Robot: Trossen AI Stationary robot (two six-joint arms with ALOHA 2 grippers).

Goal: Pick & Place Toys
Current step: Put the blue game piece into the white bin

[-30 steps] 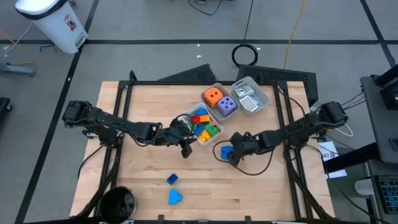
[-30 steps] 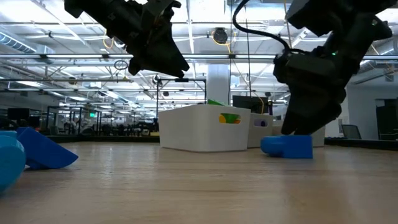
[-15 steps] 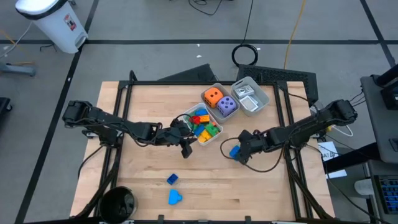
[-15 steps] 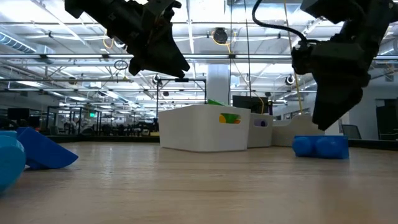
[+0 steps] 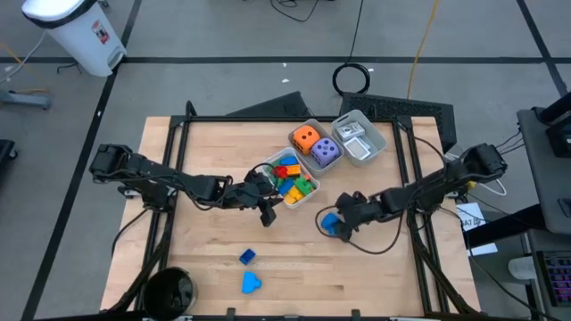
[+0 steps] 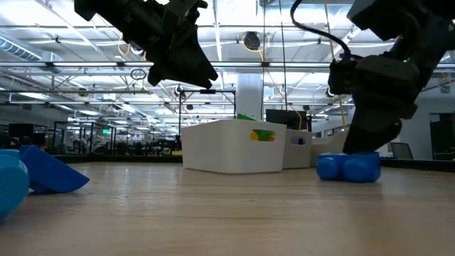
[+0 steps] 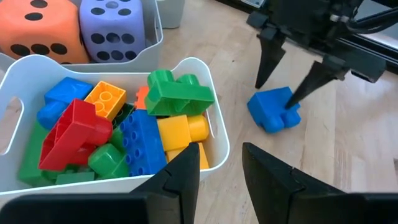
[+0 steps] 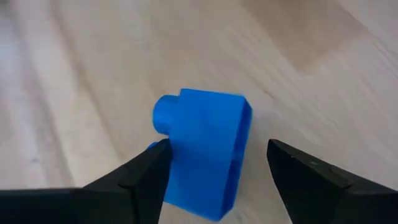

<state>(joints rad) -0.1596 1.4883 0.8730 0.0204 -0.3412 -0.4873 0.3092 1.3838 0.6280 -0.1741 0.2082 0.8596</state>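
We see the right gripper (image 5: 335, 224) low over the wooden bench (image 5: 214, 160), its jaws apart, with the small blue plastic brick (image 8: 205, 149) lying on the bench between them. We cannot tell if the jaws touch the brick. The left gripper (image 7: 217, 180) hangs with its jaws a little apart and empty, just beside the white plastic tray (image 7: 214, 134) full of coloured bricks.

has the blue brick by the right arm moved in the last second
Yes. In the high view the blue brick sits slightly farther right of the white brick tray than a second ago.
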